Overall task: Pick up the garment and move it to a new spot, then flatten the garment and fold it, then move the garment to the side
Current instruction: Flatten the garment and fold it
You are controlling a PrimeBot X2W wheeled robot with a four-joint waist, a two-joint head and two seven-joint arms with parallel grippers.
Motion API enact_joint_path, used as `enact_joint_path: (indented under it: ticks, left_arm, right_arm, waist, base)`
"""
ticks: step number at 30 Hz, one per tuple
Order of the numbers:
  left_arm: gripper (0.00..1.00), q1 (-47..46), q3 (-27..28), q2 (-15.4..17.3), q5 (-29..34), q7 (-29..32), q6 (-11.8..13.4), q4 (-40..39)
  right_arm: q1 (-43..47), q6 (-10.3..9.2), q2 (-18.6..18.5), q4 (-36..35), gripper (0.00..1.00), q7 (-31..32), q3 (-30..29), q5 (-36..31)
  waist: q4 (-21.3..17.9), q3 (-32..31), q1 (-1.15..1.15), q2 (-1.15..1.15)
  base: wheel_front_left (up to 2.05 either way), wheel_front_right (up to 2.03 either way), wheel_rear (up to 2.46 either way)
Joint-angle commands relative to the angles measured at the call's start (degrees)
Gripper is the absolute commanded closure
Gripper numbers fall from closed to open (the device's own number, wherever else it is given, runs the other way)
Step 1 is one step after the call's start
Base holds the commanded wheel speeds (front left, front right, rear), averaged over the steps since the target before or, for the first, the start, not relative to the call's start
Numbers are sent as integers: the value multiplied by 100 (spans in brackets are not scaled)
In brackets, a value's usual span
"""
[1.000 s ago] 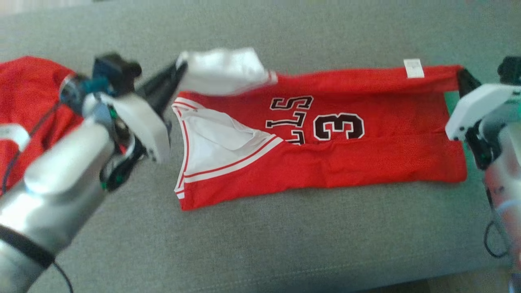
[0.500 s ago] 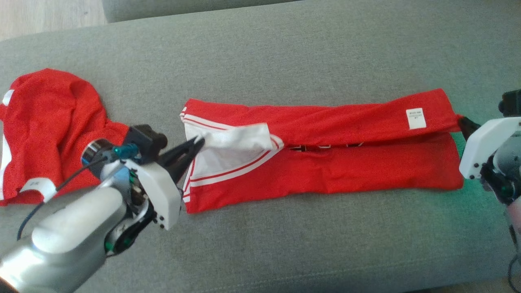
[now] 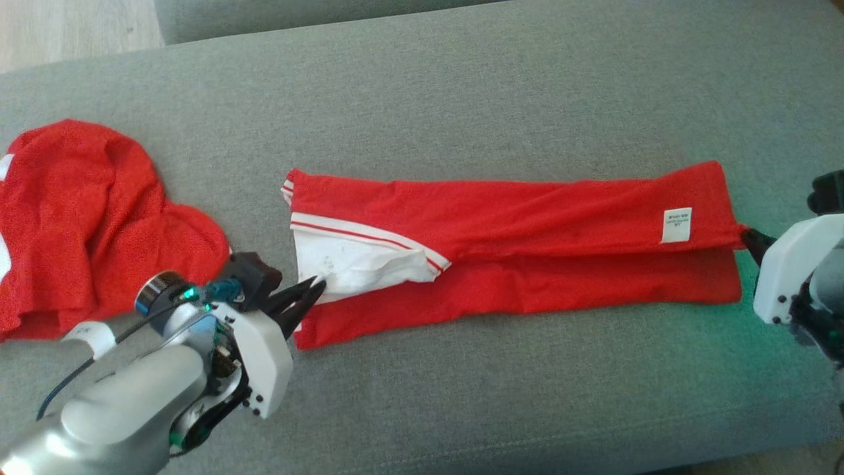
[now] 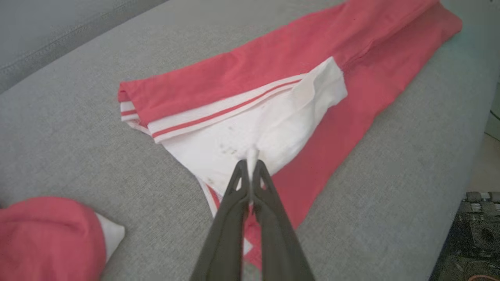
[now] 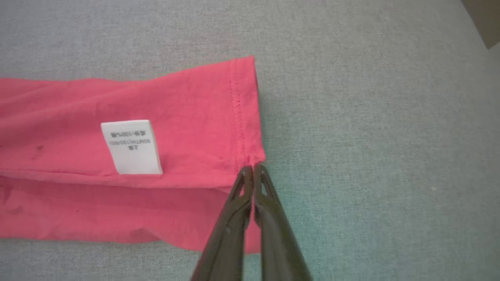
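The garment (image 3: 527, 264) is a red jersey with white trim, lying folded lengthwise into a long strip across the grey cushion (image 3: 461, 99). Its upper layer carries a white care label (image 3: 676, 225) near the right end. My left gripper (image 3: 318, 286) is shut on the white armhole panel (image 4: 258, 132) at the strip's left end. A pinch of white cloth shows between its fingertips in the left wrist view (image 4: 250, 162). My right gripper (image 5: 253, 168) is shut on the hem corner of the red upper layer (image 5: 195, 117) at the right end, low over the cushion.
A second red garment (image 3: 79, 211) lies crumpled at the cushion's left end, close behind my left arm; it also shows as a red heap (image 4: 50, 238). The cushion's front edge shows at the bottom right. Wooden floor (image 3: 72, 26) lies beyond the far left corner.
Both grippers have carried the garment's far edge toward me and down. The upper layer now lies over the lower half and hides the printed number. The head camera has also shifted.
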Motion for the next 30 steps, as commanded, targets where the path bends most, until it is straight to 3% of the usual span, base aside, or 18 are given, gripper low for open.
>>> enact_joint_path:
  ticks: [1,2,3,4,5,6,7,8,14,21,27,30]
  left_arm:
    - [100,-176,207,114,-3,-18,-10,-2]
    - [100,-166,200,94,-1,-26,-17,41]
    - [100,-160,192,72,4,-39,-22,86]
    - [100,-160,192,72,4,-39,-22,86]
    - [100,-160,191,50,25,-69,-7,134]
    - [62,-156,192,24,34,-102,10,183]
    - [20,-147,190,-2,39,-128,17,227]
    - [0,-130,187,-29,33,-144,22,269]
    - [0,-96,241,-113,-17,-243,64,409]
    - [0,-90,884,-241,-425,-792,486,431]
    - [0,177,1978,-558,-852,-1179,916,383]
    - [0,465,2954,-827,-541,-1192,1032,56]
  right_arm:
    - [66,11,-83,-329,100,90,-34,-57]
    - [115,11,-69,-391,100,138,-58,-74]
    - [160,11,-56,-448,89,174,-83,-89]
    - [160,11,-56,-448,89,174,-83,-89]
    - [201,11,-36,-501,15,198,-113,-106]
    - [235,11,-7,-549,0,222,-140,-109]
    - [267,11,23,-590,0,252,-163,-106]
    - [303,11,39,-625,0,301,-168,-106]
    - [373,11,116,-827,0,320,-422,-217]
    - [369,11,385,-1027,0,-296,-791,-285]
    - [487,11,624,-1279,0,-1403,-873,-98]
    - [551,11,761,-1367,0,-2087,-870,-36]
  waist:
    - [-11,4,0,0]
    - [-14,5,0,0]
    - [-16,6,0,0]
    - [-16,6,0,0]
    - [-19,7,0,0]
    - [-21,4,0,0]
    - [-25,-3,0,0]
    - [-29,-14,0,0]
    - [-33,-119,0,0]
    - [12,-279,0,0]
    - [35,-372,0,0]
    - [43,-381,0,0]
  base:
    - [0,0,0]
    - [0,0,0]
    - [0,0,0]
    - [0,0,0]
    - [0,0,0]
    - [0,0,0]
    - [0,0,0]
    - [0,0,0]
    - [0,0,0]
    - [0,0,0]
    - [0,0,0]
    - [0,0,0]
